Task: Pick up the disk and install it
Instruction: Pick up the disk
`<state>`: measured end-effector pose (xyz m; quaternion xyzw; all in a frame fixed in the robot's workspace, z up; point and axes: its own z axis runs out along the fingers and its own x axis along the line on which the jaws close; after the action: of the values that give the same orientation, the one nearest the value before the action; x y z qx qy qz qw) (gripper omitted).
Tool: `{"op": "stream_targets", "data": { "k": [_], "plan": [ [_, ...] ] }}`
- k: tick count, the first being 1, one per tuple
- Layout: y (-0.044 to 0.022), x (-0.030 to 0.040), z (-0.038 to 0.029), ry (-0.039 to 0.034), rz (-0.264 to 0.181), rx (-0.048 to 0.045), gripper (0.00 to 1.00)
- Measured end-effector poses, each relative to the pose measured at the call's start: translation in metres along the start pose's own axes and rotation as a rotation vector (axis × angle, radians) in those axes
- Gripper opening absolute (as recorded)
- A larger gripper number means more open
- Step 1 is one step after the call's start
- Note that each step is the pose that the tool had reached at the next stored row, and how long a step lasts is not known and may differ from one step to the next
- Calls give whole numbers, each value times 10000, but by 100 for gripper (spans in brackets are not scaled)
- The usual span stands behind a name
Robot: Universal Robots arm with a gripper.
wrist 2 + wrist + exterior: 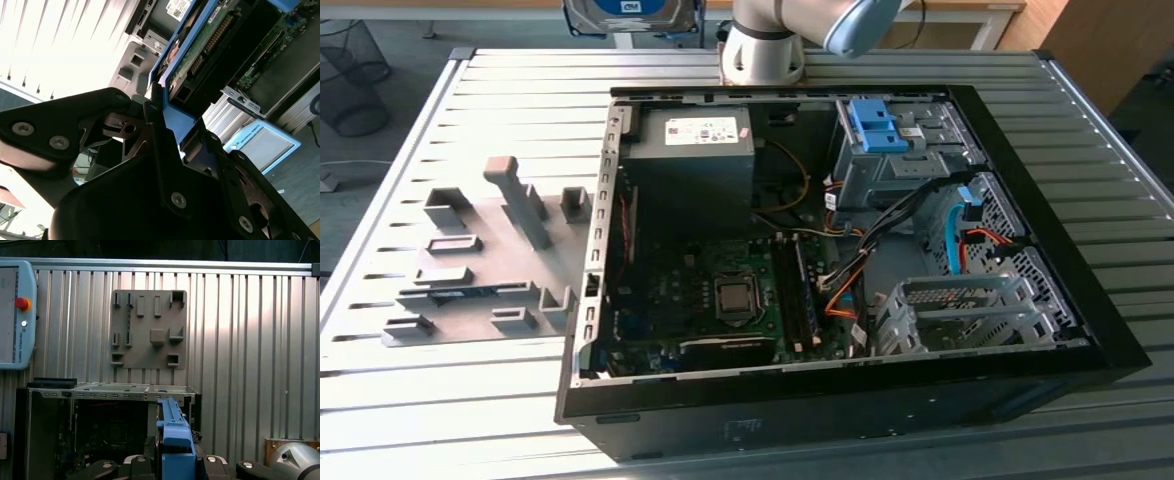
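The disk (pixel 197 45) is off the tabletop, held in the pincer (pixel 175 122) above the open computer case (pixel 280 45). In the second wrist view its green circuit-board side shows inside the blue caddy frame, and its far end runs out of the picture. The black fingers (pixel 155 112) are closed onto one end of the blue frame, pressing it from both sides.

In the first wrist view the disk (pixel 172 425) is seen edge-on as a blue strip between the pincer (pixel 175 460) halves. Its flat faces are turned out of sight there.

Beyond it lie the case (pixel 50 390), the slatted tabletop (pixel 240 340) and a grey fixture plate (pixel 150 330). A teach pendant (pixel 15 315) with a red button is cut off by the picture's edge, and its print is too small to make out.

In the exterior view the case (pixel 854 410) lies on its side on the tabletop (pixel 454 400). A blue bracket (pixel 881 125) sits on the grey drive bay (pixel 894 175), and the power supply (pixel 694 160) carries a white label that cannot be read. The arm's base (pixel 767 45) stands at the far edge, with its upper part cut off.
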<state>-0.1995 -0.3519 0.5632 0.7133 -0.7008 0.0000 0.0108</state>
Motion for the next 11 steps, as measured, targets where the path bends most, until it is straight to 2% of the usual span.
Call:
{"op": "stream_targets", "data": {
  "k": [11],
  "plan": [
    [-125,2,-2,0,-1,0,37]
  ]
}}
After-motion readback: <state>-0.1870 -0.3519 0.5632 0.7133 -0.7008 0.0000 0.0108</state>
